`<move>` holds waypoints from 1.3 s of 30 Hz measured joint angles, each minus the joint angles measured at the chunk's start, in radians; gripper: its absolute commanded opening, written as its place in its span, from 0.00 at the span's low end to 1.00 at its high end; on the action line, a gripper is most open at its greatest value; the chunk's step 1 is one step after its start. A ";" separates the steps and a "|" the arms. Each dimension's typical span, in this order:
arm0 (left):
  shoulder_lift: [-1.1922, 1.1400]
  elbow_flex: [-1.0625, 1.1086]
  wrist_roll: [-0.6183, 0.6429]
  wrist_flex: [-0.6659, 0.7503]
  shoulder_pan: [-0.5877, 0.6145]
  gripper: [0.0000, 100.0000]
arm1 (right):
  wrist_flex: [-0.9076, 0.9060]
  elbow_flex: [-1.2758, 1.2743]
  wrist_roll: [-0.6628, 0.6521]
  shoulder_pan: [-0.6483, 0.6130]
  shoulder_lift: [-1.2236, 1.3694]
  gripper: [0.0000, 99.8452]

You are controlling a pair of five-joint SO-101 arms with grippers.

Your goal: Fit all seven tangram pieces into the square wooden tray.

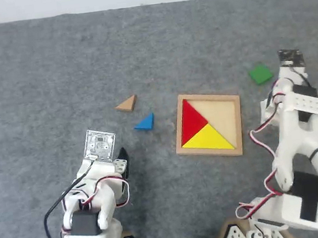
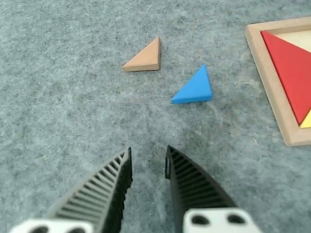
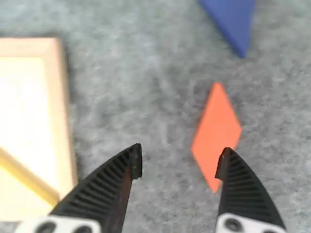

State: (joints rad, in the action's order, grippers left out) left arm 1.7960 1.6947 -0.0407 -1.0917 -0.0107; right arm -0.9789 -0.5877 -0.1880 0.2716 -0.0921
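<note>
Right tool [image 3: 181,151] spread wide, near orange rhombus [image 3: 216,130]

The grey cloth [image 1: 54,68] looks fuzzy and rough, the tray [image 1: 208,95] is pale matt wood, the blue triangle [image 2: 194,87] is smooth and matt, and the left gripper [image 2: 148,151] is ribbed black plastic.

Two triangles [image 1: 193,120] [image 1: 208,139] lie in the tray [image 1: 208,96]; two smaller triangles [image 1: 127,104] [image 1: 145,122] left of it, a square [image 1: 260,74] right.
</note>
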 measured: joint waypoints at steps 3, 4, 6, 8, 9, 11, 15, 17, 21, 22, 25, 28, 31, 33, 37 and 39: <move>0.000 0.000 0.000 0.000 0.000 0.11 | 0.038 -0.008 0.003 0.014 0.008 0.24; 0.000 0.000 0.000 0.000 0.000 0.11 | 0.052 -0.008 0.003 0.018 0.023 0.24; 0.000 0.000 0.000 0.000 0.000 0.11 | 0.071 -0.008 0.002 0.037 0.078 0.24; 0.000 0.000 0.000 0.000 0.000 0.11 | 0.078 0.023 0.003 0.064 0.144 0.24; 0.000 0.000 0.000 0.000 0.000 0.11 | 0.081 0.049 0.003 0.080 0.170 0.24; 0.000 0.000 0.000 0.000 0.000 0.11 | 0.083 0.091 0.002 0.114 0.233 0.24; 0.000 0.000 0.000 0.000 0.000 0.11 | 0.055 0.163 -0.017 0.137 0.307 0.24; 0.000 0.000 0.000 0.000 -0.002 0.11 | 0.037 0.178 -0.017 0.140 0.311 0.24; 0.000 0.000 0.000 0.000 0.000 0.11 | 0.034 0.186 -0.018 0.178 0.313 0.24; 0.000 0.000 0.000 0.000 0.000 0.11 | 0.034 0.187 -0.021 0.195 0.313 0.24; 0.000 0.000 0.000 0.000 0.000 0.11 | 0.054 0.190 -0.023 0.258 0.313 0.24; 0.000 0.000 0.000 0.000 0.000 0.11 | 0.068 0.190 -0.026 0.311 0.315 0.24; 0.000 0.000 0.000 0.000 0.000 0.11 | 0.072 0.190 -0.040 0.331 0.315 0.24; 0.000 0.000 0.000 0.000 0.000 0.11 | 0.072 0.190 -0.043 0.331 0.315 0.24; 0.000 0.000 0.000 0.000 0.000 0.11 | 0.072 0.190 -0.044 0.331 0.315 0.24; 0.000 0.000 0.000 0.000 0.000 0.11 | 0.072 0.190 -0.044 0.331 0.315 0.24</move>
State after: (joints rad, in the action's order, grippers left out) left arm 1.7960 1.6947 -0.0407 -1.0917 -0.0107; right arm -0.9068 -0.3974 -0.2325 0.6030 0.2225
